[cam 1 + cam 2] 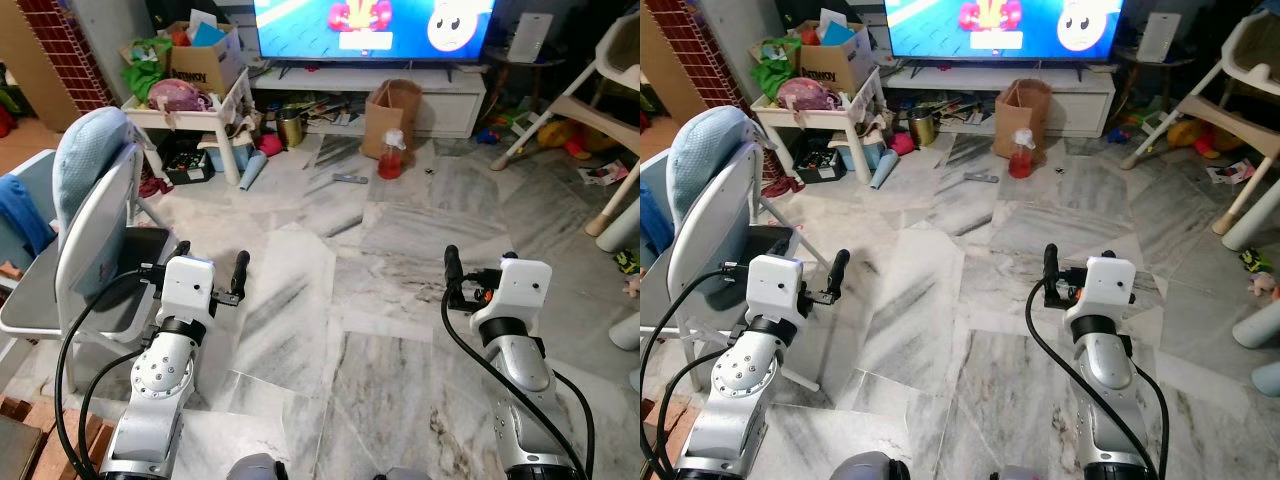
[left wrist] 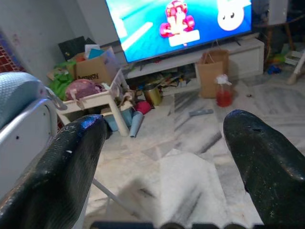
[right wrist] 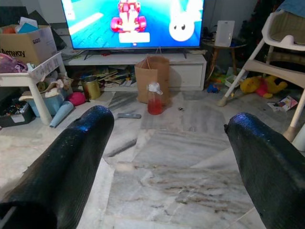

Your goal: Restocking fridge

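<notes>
My left gripper (image 1: 211, 256) is held out low over the marble floor (image 1: 330, 300), open, with nothing between its fingers (image 2: 71, 162). My right gripper (image 1: 481, 258) is level with it on the right, also open and empty, its black fingers (image 3: 76, 157) spread wide. Both point across the floor towards a television (image 1: 370, 25) on a white stand (image 1: 440, 95). A red spray bottle (image 1: 390, 157) stands on the floor in front of a brown paper bag (image 1: 393, 115).
A grey chair with a blue cushion (image 1: 95, 230) stands close to my left arm. A cluttered white table (image 1: 190, 115) and a cardboard box (image 1: 205, 60) are at the back left. A white high chair (image 1: 600, 100) and toys are at the right. A remote (image 1: 350, 179) lies on the floor.
</notes>
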Tool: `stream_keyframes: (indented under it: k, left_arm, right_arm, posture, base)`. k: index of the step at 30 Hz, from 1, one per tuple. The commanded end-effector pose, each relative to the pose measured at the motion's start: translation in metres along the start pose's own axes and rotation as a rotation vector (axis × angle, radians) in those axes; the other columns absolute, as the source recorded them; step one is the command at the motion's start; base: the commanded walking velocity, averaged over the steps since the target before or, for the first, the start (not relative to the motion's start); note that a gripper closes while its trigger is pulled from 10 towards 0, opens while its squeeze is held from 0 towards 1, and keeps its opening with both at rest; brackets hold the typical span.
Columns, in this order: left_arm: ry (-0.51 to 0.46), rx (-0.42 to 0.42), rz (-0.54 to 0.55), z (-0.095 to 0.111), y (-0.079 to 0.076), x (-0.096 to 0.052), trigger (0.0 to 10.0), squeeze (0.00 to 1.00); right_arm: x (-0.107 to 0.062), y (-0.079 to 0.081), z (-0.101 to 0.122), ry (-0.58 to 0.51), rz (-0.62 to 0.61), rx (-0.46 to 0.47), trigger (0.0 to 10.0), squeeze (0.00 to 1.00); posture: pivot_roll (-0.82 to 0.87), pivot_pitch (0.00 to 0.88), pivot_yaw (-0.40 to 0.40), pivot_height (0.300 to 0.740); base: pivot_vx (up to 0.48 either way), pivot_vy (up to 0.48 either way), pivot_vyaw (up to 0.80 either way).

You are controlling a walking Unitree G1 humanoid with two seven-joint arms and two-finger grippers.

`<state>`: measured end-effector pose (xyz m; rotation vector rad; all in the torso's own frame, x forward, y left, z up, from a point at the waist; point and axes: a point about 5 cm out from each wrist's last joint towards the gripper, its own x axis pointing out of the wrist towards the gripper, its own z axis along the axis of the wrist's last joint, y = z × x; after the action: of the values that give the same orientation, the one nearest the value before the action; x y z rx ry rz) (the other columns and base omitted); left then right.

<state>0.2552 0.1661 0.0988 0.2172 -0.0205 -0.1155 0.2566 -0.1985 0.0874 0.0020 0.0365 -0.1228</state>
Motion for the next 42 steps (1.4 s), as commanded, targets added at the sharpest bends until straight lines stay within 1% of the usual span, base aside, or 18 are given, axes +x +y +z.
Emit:
stream_keyframes:
  k: [1,3,6,7,8,10,12,15,17,24,29,32,34,37,38,40,42]
  left_arm:
    - [-0.005,-0.001,0.029,0.001,0.008,0.002,10.0,0.00]
    - [-0.007,-0.014,0.033,0.003,0.006,0.004,10.0,0.00]
    - [-0.028,0.011,0.025,0.008,0.000,0.006,10.0,0.00]
    - [-0.018,-0.025,0.028,0.012,-0.002,0.008,10.0,0.00]
    - [-0.013,-0.035,0.028,0.012,-0.003,0.009,10.0,0.00]
    - [-0.022,-0.027,0.029,0.015,-0.003,0.007,10.0,0.00]
    - [-0.030,-0.016,0.024,0.016,-0.002,0.006,10.0,0.00]
    - [-0.002,-0.019,0.054,0.013,0.001,0.002,10.0,0.00]
    - [0.004,-0.020,0.052,0.012,0.001,0.001,10.0,0.00]
    - [0.002,-0.006,0.037,0.015,0.000,0.003,10.0,0.00]
    - [0.009,-0.006,0.066,0.016,0.005,0.003,10.0,0.00]
    - [0.010,-0.004,0.071,0.015,0.006,-0.001,10.0,0.00]
    - [0.010,-0.006,0.074,0.015,0.005,-0.001,10.0,0.00]
    - [0.009,-0.006,0.077,0.015,0.005,-0.001,10.0,0.00]
    - [0.015,-0.015,0.087,0.015,0.005,0.001,10.0,0.00]
    - [0.016,-0.021,0.091,0.016,0.005,0.003,10.0,0.00]
    - [0.014,-0.009,0.090,0.015,0.006,0.004,10.0,0.00]
  right_arm:
    - [0.002,0.007,0.007,-0.023,0.014,0.005,10.0,0.00]
    - [0.008,0.017,0.009,-0.029,0.038,0.019,10.0,0.00]
    - [0.011,0.026,0.012,-0.037,0.077,0.020,10.0,0.00]
    - [0.013,0.029,0.013,-0.039,0.099,0.012,10.0,0.00]
    - [0.013,0.029,0.013,-0.038,0.105,0.008,10.0,0.00]
    - [0.011,0.027,0.010,-0.022,0.109,0.002,10.0,0.00]
    - [0.010,0.025,0.007,-0.005,0.107,0.000,10.0,0.00]
    - [0.009,0.025,0.006,0.000,0.105,0.001,10.0,0.00]
    - [0.009,0.025,0.006,-0.001,0.101,0.005,10.0,0.00]
    - [0.010,0.026,0.008,-0.003,0.100,0.003,10.0,0.00]
    - [0.013,0.020,0.010,-0.007,0.098,-0.017,10.0,0.00]
    - [0.018,0.018,0.012,-0.011,0.096,-0.023,10.0,0.00]
    - [0.023,0.022,0.014,-0.018,0.108,-0.020,10.0,0.00]
    - [0.026,0.025,0.016,-0.025,0.116,-0.019,10.0,0.00]
    - [0.029,0.029,0.020,-0.037,0.124,-0.015,10.0,0.00]
    - [0.032,0.031,0.022,-0.045,0.132,-0.011,10.0,0.00]
    - [0.032,0.032,0.022,-0.045,0.135,-0.011,10.0,0.00]
  posture:
    - [0.04,0.017,0.089,0.740]
    - [0.04,0.015,0.089,0.740]
    - [0.04,0.014,0.092,0.740]
    - [0.03,0.029,0.085,0.740]
    - [0.03,0.029,0.085,0.740]
    - [0.05,0.037,0.062,0.740]
    - [0.05,0.043,0.059,0.740]
    - [0.06,0.046,0.065,0.740]
    - [0.06,0.046,0.066,0.740]
    - [0.07,0.043,0.061,0.740]
    - [0.07,0.036,0.049,0.740]
    - [0.08,0.030,0.037,0.740]
    - [0.08,0.023,0.033,0.740]
    - [0.09,0.024,0.030,0.740]
    - [0.09,0.023,0.026,0.740]
    - [0.10,0.019,0.021,0.740]
    - [0.09,0.020,0.021,0.740]
  base:
    - [0.000,0.000,0.00]
    - [0.000,0.000,-0.80]
    - [0.000,0.000,0.00]
    - [0.000,0.000,0.00]
    - [0.000,0.000,0.00]
    - [-0.328,0.000,0.00]
    - [-0.334,0.000,0.00]
    - [-0.330,0.000,0.00]
    - [-0.330,0.000,0.00]
    - [-0.328,0.000,0.00]
    - [-0.324,0.000,0.00]
    - [-0.324,0.000,0.00]
    - [-0.281,0.000,0.00]
    - [-0.277,0.000,0.00]
    - [-0.349,0.000,0.00]
    - [-0.394,0.000,0.00]
    - [-0.435,0.000,0.00]
